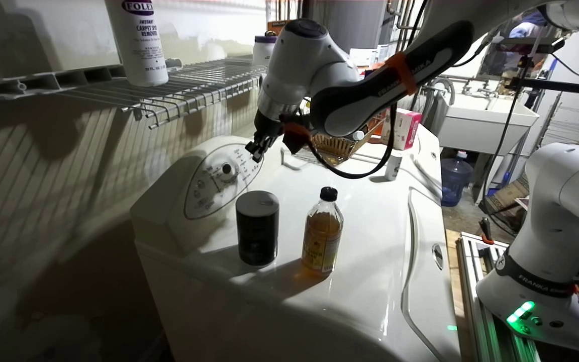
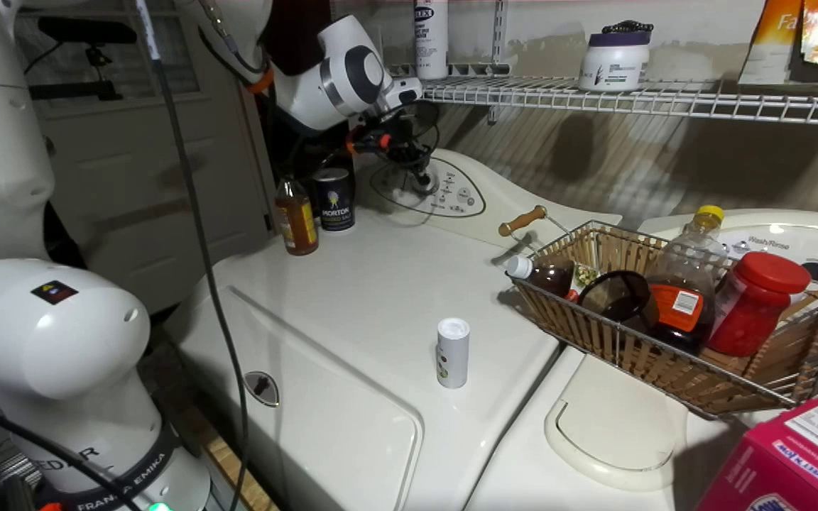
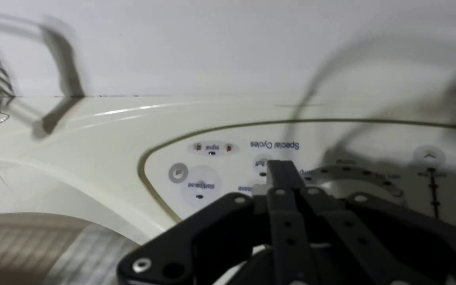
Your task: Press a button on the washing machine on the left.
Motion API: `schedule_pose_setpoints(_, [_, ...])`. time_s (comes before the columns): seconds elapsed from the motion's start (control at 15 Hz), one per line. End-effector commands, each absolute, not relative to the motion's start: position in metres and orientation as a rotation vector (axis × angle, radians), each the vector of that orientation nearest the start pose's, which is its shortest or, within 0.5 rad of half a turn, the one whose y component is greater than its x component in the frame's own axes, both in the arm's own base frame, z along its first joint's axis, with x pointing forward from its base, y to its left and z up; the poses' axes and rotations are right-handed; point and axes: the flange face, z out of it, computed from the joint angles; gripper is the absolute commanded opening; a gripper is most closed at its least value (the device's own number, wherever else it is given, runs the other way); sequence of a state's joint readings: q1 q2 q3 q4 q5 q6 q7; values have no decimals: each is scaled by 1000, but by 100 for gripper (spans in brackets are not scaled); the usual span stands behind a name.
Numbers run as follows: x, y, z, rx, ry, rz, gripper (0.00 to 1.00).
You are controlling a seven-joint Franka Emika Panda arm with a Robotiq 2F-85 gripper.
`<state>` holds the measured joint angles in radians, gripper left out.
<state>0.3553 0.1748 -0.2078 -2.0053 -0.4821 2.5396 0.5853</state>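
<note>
The glossy white washing machine [image 1: 370,216] shows in both exterior views [image 2: 366,291]. Its oval pale control panel [image 1: 209,188] with a round dial [image 1: 226,169] is at the back. My gripper [image 1: 255,151] points down at the panel in both exterior views [image 2: 423,177]. In the wrist view the fingers [image 3: 281,168] are together with nothing between them. Their tips overlap the panel beside the fluff button [image 3: 260,162]; they do not touch it. The off button [image 3: 178,173], start/pause button [image 3: 200,180] and signal button [image 3: 212,148] lie left of the tips. The gripper partly hides the dial in the wrist view.
A dark salt can [image 1: 258,231] and an amber bottle [image 1: 322,239] stand near the panel. A white shaker [image 2: 453,355] stands on the top. A basket [image 2: 572,323] of bottles is beside a second machine's panel [image 2: 757,238]. A wire shelf [image 2: 672,105] hangs above.
</note>
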Motion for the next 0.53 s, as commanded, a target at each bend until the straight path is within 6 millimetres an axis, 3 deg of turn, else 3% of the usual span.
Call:
schedule_pose_setpoints(0.0, [578,94,430,-3341,81,-657,26])
schedule_pose_setpoints(0.13, [566,95,446,-3347,57,-552,33])
schedule_pose_setpoints(0.47, [526,99,496,-3238,-95,-130,67])
